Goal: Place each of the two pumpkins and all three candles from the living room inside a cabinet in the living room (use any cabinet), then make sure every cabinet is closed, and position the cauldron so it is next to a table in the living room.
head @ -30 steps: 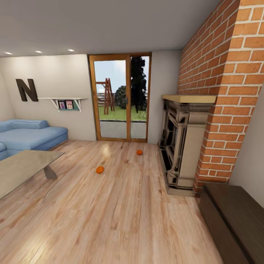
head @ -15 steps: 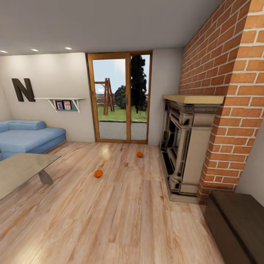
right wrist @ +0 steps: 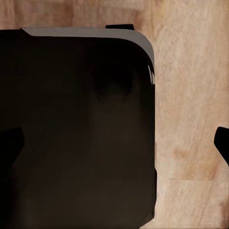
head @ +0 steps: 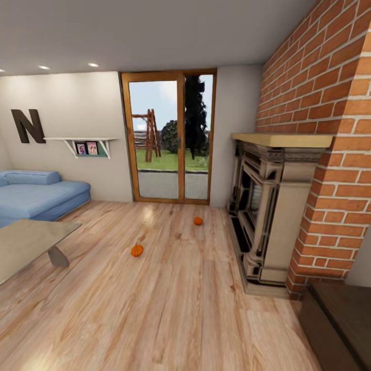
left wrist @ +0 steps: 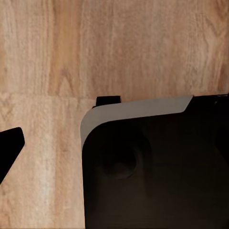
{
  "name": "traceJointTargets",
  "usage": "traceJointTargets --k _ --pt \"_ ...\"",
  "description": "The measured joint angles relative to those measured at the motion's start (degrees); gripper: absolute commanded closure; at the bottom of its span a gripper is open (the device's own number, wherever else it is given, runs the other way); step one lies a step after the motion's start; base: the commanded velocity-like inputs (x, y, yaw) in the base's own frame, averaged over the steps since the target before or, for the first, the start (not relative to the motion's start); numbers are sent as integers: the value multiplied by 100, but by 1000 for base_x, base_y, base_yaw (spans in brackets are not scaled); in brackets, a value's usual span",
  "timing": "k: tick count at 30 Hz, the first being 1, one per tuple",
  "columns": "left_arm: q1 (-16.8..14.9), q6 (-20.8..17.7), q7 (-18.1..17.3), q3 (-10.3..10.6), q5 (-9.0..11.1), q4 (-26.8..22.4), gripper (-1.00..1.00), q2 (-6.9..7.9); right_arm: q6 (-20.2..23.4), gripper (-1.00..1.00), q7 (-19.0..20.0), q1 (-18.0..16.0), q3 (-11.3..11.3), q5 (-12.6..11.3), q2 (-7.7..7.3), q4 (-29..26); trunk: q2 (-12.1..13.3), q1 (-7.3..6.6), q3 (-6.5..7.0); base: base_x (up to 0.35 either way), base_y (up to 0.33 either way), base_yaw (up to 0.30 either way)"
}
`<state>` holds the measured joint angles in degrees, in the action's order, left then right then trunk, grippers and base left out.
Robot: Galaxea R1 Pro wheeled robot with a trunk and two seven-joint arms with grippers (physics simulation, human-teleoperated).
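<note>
Camera moved closer: pumpkins [head: 136,250] on plank floor [head: 170,309] beside fireplace [head: 268,206].

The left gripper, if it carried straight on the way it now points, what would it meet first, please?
Probably the robot's own dark base with its grey rounded edge, which lies ahead of the left gripper, above the light wood plank floor; depth is unclear.

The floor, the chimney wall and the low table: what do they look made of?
The floor looks like light wood planks, grain and seams showing, slightly glossy. The chimney wall looks like red brick with pale mortar lines. The low table has a greyish, seemingly glassy top, though that is uncertain.
</note>
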<state>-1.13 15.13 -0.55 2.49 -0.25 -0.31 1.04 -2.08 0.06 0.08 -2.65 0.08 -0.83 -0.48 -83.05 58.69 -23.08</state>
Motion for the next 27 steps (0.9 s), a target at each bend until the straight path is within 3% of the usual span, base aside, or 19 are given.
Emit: traceJointTargets --k 27 --pt "25 92 -1 -1 1 0 -100 0 1 -100 2 2 -37 -31 158 71 0 0 0 314 136 0"
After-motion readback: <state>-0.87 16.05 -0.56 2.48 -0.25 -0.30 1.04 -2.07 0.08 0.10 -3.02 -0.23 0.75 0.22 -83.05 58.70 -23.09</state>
